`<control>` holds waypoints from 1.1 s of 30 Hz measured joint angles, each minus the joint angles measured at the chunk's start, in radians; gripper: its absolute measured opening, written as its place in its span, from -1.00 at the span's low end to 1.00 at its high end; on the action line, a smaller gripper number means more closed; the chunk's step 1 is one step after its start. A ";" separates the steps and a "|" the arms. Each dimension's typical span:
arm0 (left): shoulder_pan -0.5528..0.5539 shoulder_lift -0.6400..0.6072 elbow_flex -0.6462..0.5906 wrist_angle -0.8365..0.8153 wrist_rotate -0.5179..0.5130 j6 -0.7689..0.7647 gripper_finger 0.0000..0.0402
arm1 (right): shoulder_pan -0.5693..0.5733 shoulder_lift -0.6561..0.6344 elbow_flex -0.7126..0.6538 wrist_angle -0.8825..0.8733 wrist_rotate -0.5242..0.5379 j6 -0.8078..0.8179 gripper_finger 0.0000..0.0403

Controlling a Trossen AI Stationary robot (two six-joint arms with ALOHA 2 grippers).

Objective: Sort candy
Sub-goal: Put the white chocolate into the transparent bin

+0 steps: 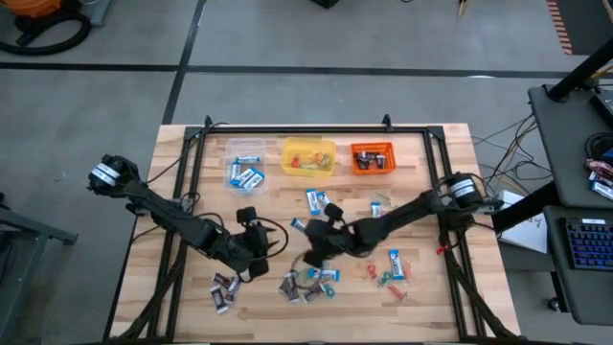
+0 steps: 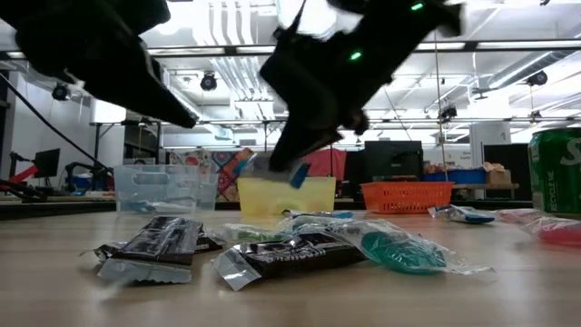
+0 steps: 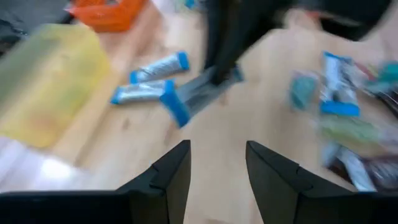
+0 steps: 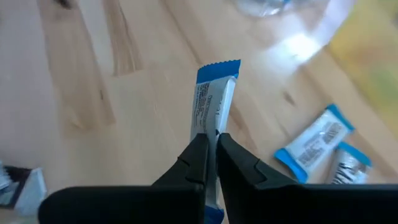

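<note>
My right gripper [image 4: 211,146] is shut on one blue-and-white candy [image 4: 214,93] above the middle of the table [image 1: 182,153]. In the low view this candy [image 2: 272,168] hangs well above the wood. My left gripper [image 3: 217,168] is open and hovers just left of the right gripper [image 1: 311,257], touching nothing. Other candies lie flat on the table: dark brown ones [image 1: 225,287], a mixed heap [image 1: 308,283], small red and green ones [image 1: 388,275], and blue-and-white ones [image 1: 316,201]. My right gripper pinches the blue-and-white candy between its two fingers at about the middle of the wrapper [image 4: 210,127]. The fingers come from above, pointing down, and lie across the candy. One blue end [image 4: 217,70] sticks out past the fingertips. The candy is lifted clear and tilted.
Three tubs stand in a row near the far edge: a clear one [image 1: 247,172] holding blue-and-white candies, a yellow one [image 1: 308,156] and an orange one [image 1: 372,158]. A black frame [image 1: 306,129] runs around the work area. A green can [image 2: 556,173] stands at the right in the low view.
</note>
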 joint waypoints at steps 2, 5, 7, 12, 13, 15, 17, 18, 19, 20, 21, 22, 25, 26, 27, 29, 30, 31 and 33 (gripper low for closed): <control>0.000 0.001 -0.001 0.029 -0.023 0.029 -0.32 | 0.031 -0.029 -0.051 0.063 0.049 -0.002 -0.92; 0.001 0.001 -0.001 0.142 -0.004 0.117 -0.32 | 0.077 -0.069 -0.127 0.217 0.103 -0.068 -0.92; 0.007 0.001 -0.001 0.238 0.048 0.186 -0.32 | 0.106 -0.099 -0.171 0.339 0.130 -0.134 -0.92; 0.032 0.001 -0.001 0.352 0.111 0.248 -0.32 | 0.148 -0.154 -0.242 0.513 0.148 -0.247 -0.92; 0.037 -0.001 -0.001 0.350 0.109 0.246 -0.32 | 0.152 -0.164 -0.246 0.512 0.149 -0.251 -0.92; 0.048 -0.003 -0.001 0.363 0.107 0.238 -0.32 | 0.160 -0.181 -0.246 0.515 0.152 -0.266 -0.92; 0.060 -0.004 -0.001 0.385 0.106 0.227 -0.32 | 0.165 -0.190 -0.245 0.519 0.152 -0.283 -0.92; 0.067 -0.004 -0.001 0.401 0.106 0.220 -0.32 | 0.167 -0.194 -0.243 0.516 0.152 -0.290 -0.92; 0.075 -0.005 -0.001 0.416 0.105 0.211 -0.32 | 0.167 -0.197 -0.241 0.507 0.155 -0.299 -0.92; 0.083 -0.006 -0.001 0.432 0.104 0.198 -0.32 | 0.167 -0.202 -0.239 0.491 0.175 -0.306 -0.92; 0.093 -0.007 -0.001 0.446 0.103 0.187 -0.32 | 0.167 -0.210 -0.235 0.468 0.202 -0.314 -0.91; 0.101 -0.011 -0.001 0.453 0.103 0.178 -0.32 | 0.167 -0.220 -0.229 0.441 0.228 -0.326 -0.91; 0.122 -0.018 -0.001 0.477 0.104 0.164 -0.32 | 0.169 -0.262 -0.210 0.361 0.288 -0.338 -0.91; 0.127 -0.020 -0.001 0.485 0.106 0.164 -0.32 | 0.169 -0.277 -0.207 0.347 0.290 -0.345 -0.91; 0.133 -0.020 -0.001 0.500 0.115 0.166 -0.32 | 0.170 -0.288 -0.206 0.345 0.291 -0.358 -0.91; 0.141 -0.020 -0.001 0.532 0.148 0.182 -0.32 | 0.172 -0.309 -0.206 0.353 0.290 -0.393 -0.91; 0.143 -0.020 -0.001 0.553 0.175 0.195 -0.32 | 0.174 -0.314 -0.207 0.366 0.281 -0.414 -0.91; 0.146 -0.020 -0.001 0.579 0.208 0.211 -0.32 | 0.174 -0.316 -0.208 0.387 0.273 -0.430 -0.91; 0.149 -0.020 -0.001 0.620 0.241 0.224 -0.32 | 0.174 -0.316 -0.209 0.414 0.256 -0.462 -0.91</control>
